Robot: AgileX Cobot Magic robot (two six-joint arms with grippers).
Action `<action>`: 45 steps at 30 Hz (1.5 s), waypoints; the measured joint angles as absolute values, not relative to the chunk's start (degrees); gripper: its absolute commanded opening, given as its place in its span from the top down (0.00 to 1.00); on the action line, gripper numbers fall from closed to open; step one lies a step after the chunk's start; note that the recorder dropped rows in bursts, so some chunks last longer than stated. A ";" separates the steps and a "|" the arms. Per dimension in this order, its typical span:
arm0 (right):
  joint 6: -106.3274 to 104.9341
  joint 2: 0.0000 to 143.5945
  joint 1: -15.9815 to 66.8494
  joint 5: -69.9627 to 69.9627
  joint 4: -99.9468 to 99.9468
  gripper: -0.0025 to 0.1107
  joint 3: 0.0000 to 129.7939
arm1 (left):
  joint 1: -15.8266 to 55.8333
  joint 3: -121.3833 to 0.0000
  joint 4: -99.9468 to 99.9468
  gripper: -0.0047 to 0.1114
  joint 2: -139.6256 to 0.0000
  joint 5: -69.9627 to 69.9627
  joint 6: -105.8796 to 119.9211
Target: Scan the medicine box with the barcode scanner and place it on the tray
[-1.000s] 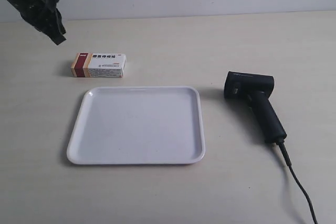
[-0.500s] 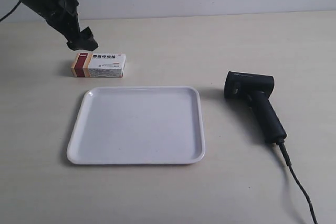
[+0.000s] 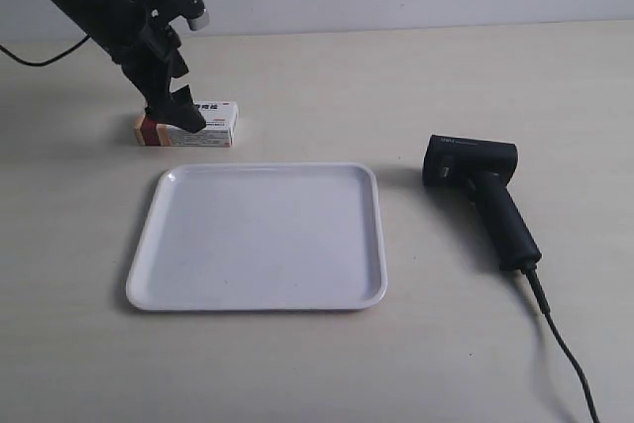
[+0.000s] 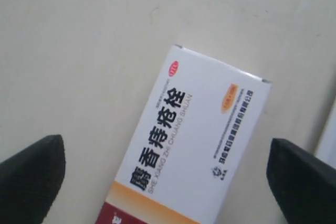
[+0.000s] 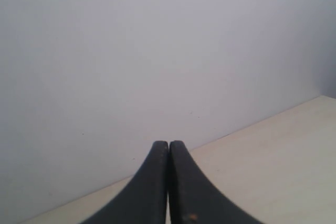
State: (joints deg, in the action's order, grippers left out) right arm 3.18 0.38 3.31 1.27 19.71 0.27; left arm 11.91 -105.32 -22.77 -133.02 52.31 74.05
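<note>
Step in hand: pick-up of medicine box (image 3: 203,123); judged as approach phase, grasp not yet made.
Left gripper (image 4: 168,179): jaws spread wide; one fingertip each side of box in left wrist view, clear gap to both long edges. Holds nothing.
Right gripper (image 5: 168,182): fingers pressed together, nothing between them; faces a wall, away from work area.
Box posn: flat on table (image 3: 466,76), label side up, just beside tray (image 3: 263,235) far rim, not touching it. Red/tan band end lies under the arm in ext. view.
Box vs jaws: box sits skewed between fingertips in left wrist view, not square to them.
Recommended: rotate wrist so pads run parallel w/ long sides, then descend; closing while skewed would prob. twist box or push it along table.
Grip pt: near box mid-length, so it hangs level for scanning.
Force: light. Thin cardboard, likely to dent.
Barcode: not visible on top face; cannot tell which face carries it.
Barcode scanner (image 3: 482,190): lies on its side, well apart from box, beyond tray's opposite side; cable trails off toward the frame's lower edge.
Tray: nothing on it.
</note>
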 measured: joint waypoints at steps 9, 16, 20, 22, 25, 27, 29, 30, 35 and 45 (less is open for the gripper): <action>3.18 0.38 3.31 1.27 19.71 0.98 0.27 | 11.91 -106.55 -23.25 0.17 -137.23 53.26 78.11; 3.18 0.38 3.31 1.27 19.71 0.98 0.27 | 11.91 -106.77 -23.25 0.96 -138.05 50.67 78.81; 3.18 0.38 3.31 1.27 19.71 0.98 0.27 | 11.91 -106.89 -23.06 0.95 -138.03 49.97 76.64; 3.18 0.38 3.31 1.51 19.71 0.98 0.27 | 11.91 -106.89 -22.99 0.95 -136.76 52.65 75.43; 3.18 0.38 3.31 1.51 19.71 0.98 0.27 | 11.95 -106.89 -26.55 0.95 -131.59 60.68 73.59; 3.01 0.38 3.31 0.48 19.57 0.98 0.27 | 12.16 -106.89 -31.79 0.95 -126.66 65.42 72.30; 1.54 0.80 3.57 -2.99 19.13 0.98 0.98 | 12.39 -106.41 -38.51 0.95 -121.43 67.60 71.31; 0.98 1.56 3.89 -4.07 19.13 0.98 1.56 | 12.58 -105.60 -40.85 0.95 -119.23 67.99 71.21; -1.96 12.40 7.40 -3.11 19.45 0.98 2.95 | 15.60 -93.18 -48.66 0.95 -106.23 68.89 73.57; -4.00 57.63 17.06 0.82 19.58 0.60 17.32 | 24.83 -51.90 -48.92 0.95 -87.33 30.77 76.79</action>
State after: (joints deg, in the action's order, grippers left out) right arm -4.00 57.63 17.06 0.82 19.58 17.32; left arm 24.83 -51.90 -48.92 -87.33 30.77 76.79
